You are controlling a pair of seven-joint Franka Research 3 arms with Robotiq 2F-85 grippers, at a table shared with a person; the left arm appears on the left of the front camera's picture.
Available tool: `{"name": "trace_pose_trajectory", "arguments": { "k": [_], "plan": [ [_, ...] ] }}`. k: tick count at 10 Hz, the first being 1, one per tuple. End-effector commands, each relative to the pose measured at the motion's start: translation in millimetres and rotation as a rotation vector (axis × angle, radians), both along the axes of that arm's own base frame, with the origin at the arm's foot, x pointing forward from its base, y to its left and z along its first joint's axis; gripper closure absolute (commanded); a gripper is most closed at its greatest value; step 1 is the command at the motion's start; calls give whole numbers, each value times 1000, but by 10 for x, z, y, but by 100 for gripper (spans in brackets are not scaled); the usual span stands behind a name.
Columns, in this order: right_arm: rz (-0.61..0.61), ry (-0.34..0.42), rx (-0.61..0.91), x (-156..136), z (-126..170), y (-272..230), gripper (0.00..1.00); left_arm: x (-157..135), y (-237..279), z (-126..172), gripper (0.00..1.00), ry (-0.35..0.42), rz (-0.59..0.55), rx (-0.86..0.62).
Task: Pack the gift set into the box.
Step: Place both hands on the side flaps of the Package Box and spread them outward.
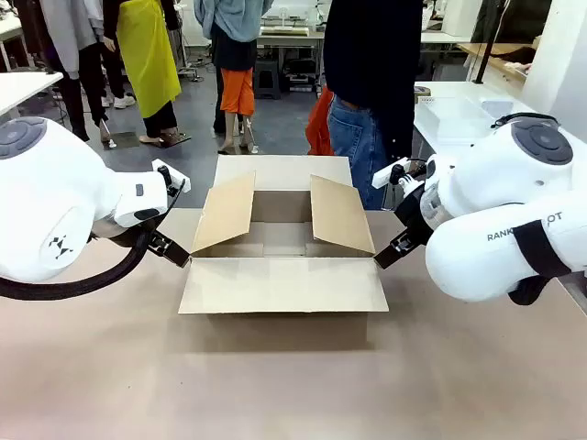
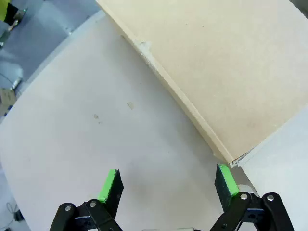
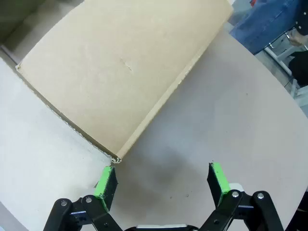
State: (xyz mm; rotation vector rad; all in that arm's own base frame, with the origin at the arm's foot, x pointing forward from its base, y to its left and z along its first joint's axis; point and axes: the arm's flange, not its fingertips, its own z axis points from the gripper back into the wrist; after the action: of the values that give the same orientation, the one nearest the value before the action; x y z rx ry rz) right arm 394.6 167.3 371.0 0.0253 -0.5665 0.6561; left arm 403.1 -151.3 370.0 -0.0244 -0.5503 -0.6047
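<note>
Box (image 1: 282,266) mid-table, near and far flaps spread, side flaps leaning inward, long axis left-right. Left gripper (image 1: 172,247) just beside its near-left corner, right gripper (image 1: 390,252) at the near-right, both about equally near. Both released, nothing between the pads (image 2: 109,185) (a flap corner lies close to one pad on each). Near wall hides part of the box floor.

Our white left arm (image 1: 64,206): held low, its black, green-padded left gripper (image 2: 168,182) spread wide. Our white right arm (image 1: 504,211): held low, its black, green-padded right gripper (image 3: 161,177) likewise spread.

white bulbous arms (image 1: 55,202), black cables (image 1: 83,288), green gripper pads (image 2: 108,185)
</note>
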Motion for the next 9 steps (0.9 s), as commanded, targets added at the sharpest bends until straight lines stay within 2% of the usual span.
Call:
{"name": "trace_pose_trajectory", "arguments": {
  "k": [1,9],
  "plan": [
    [0,0,0,0,0,0,0,0,-1,1,0,0,0,0],
    [0,0,0,0,0,0,0,0,-1,1,0,0,0,0]
  ]
}}
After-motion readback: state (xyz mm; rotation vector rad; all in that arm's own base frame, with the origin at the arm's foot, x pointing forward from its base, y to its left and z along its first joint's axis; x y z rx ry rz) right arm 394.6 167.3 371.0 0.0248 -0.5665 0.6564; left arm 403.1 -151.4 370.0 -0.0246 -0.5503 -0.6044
